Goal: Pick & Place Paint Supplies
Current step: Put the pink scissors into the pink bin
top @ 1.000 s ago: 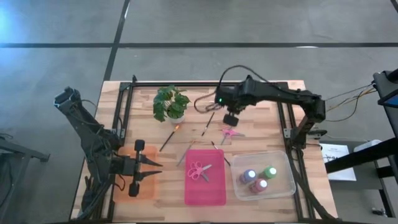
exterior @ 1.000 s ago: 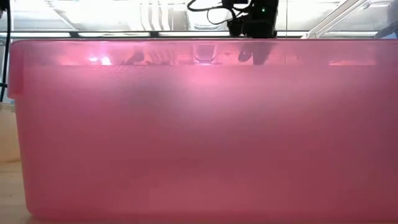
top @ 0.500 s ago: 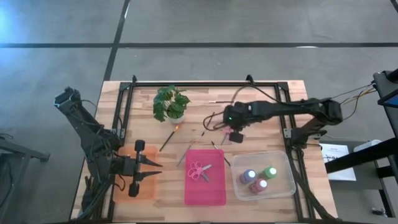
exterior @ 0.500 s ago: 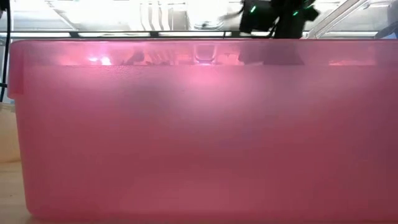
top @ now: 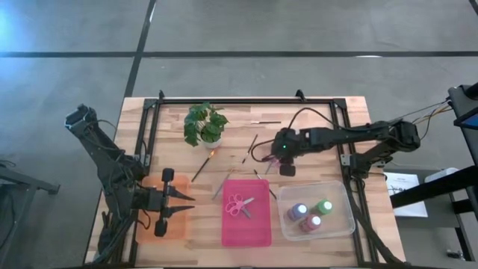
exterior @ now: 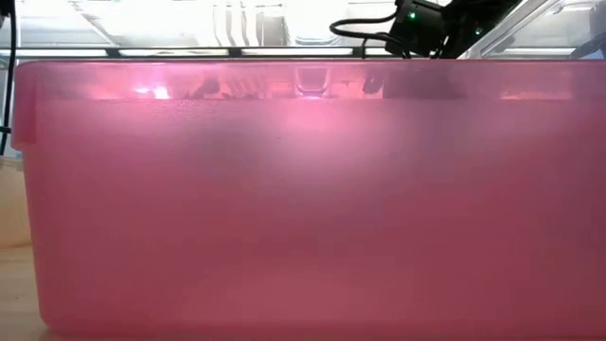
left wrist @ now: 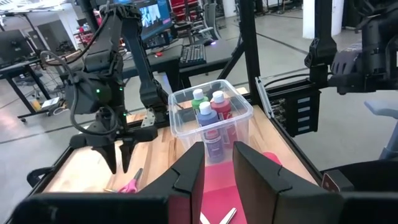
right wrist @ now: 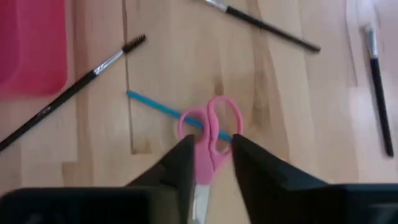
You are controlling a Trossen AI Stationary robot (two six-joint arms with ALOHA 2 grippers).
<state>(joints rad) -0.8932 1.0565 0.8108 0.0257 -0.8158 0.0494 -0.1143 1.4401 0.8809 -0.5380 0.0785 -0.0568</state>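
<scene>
- My right gripper (right wrist: 208,163) is low over the pink scissors (right wrist: 208,138) on the wooden table (top: 314,119), right of centre in the high view; my two fingers (right wrist: 180,165) stand slightly apart on either side of the scissors, and I cannot tell whether they touch them.
- A thin blue stick (right wrist: 152,104) lies across the scissors' handle loops.
- Dark-handled brushes (top: 252,149) lie scattered on the wood at mid-frame in the high view.
- A second pair of pink scissors (top: 240,204) lies in the pink tray (top: 246,232) at lower centre.
- The clear tub (top: 317,210) at lower right holds three paint bottles: green, blue-and-white (top: 299,211) and pink-red (top: 312,222).
- My left gripper (top: 183,202) waits at lower left over an orange tray (top: 149,224), its fingers held a small way apart with nothing between them.
- A potted plant (top: 205,124) stands at upper centre.
</scene>
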